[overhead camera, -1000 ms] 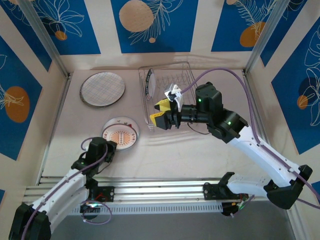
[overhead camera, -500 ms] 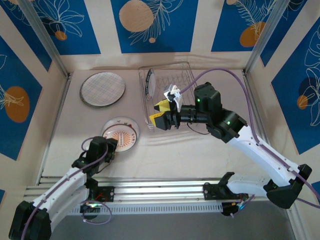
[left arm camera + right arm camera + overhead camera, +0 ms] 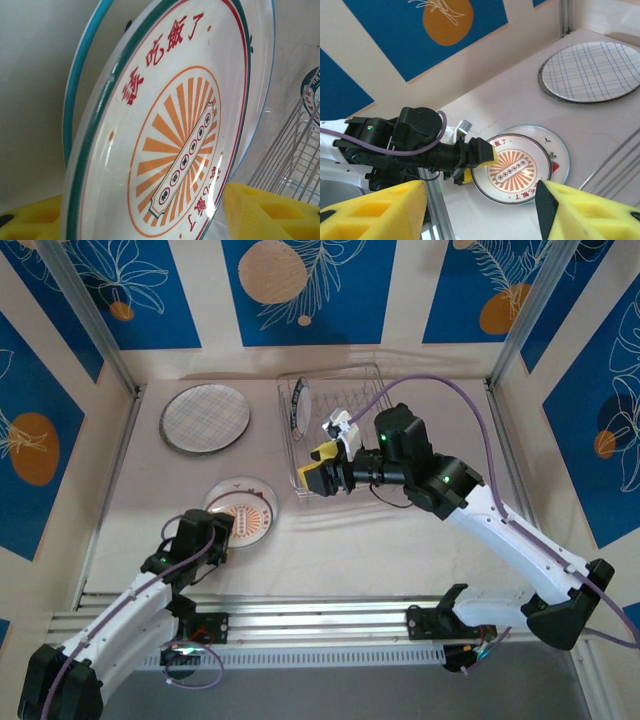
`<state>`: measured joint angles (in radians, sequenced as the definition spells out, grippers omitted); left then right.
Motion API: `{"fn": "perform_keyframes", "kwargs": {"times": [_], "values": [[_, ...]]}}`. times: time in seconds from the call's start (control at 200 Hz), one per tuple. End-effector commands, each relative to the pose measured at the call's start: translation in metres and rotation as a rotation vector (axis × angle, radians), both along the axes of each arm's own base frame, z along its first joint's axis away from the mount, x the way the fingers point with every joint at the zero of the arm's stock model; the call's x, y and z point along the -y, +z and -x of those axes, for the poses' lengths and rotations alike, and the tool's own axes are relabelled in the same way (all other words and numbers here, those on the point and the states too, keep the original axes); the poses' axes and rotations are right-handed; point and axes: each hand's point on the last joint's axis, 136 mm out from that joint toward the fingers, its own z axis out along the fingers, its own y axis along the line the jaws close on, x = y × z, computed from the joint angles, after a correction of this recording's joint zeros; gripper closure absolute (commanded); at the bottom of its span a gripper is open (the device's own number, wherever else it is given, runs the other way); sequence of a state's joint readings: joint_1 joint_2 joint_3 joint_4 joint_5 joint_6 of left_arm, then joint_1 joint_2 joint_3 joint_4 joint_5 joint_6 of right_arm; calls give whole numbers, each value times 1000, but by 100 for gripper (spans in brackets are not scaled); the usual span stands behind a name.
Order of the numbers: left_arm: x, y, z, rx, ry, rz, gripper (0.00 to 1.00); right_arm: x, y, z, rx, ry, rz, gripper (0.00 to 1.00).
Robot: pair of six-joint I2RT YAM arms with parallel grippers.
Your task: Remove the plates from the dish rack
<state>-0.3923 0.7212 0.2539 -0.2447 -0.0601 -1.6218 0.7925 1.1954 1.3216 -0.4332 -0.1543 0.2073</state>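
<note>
Now left jaws parted astride sunburst plate (image 3: 185, 150); right jaws wide apart, empty.

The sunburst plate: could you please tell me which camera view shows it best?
The right wrist view: the sunburst plate lies almost whole and sharp on a blue-rimmed plate. The left wrist view crops it very close; the top view shows it small.

Left hand (image 3: 478, 161) low, jaws seemingly parted, right hand (image 3: 318, 467) outstretched, open
</note>
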Motion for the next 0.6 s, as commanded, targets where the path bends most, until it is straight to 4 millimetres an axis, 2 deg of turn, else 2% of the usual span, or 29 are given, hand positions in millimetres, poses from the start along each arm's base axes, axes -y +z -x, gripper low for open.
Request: {"fn": "perform_keyframes", "kwargs": {"times": [0.0, 0.245, 0.595], "values": [[-8, -9, 13, -91, 23, -20, 35, 4, 1, -10, -25, -64, 27, 39], [-9, 1, 9, -91, 35, -28, 31, 2, 0, -14, -42, -76, 30, 39], [-11, -4, 9, -141, 65, -35, 27, 4, -5, -21, -62, -108, 44, 39]]}}
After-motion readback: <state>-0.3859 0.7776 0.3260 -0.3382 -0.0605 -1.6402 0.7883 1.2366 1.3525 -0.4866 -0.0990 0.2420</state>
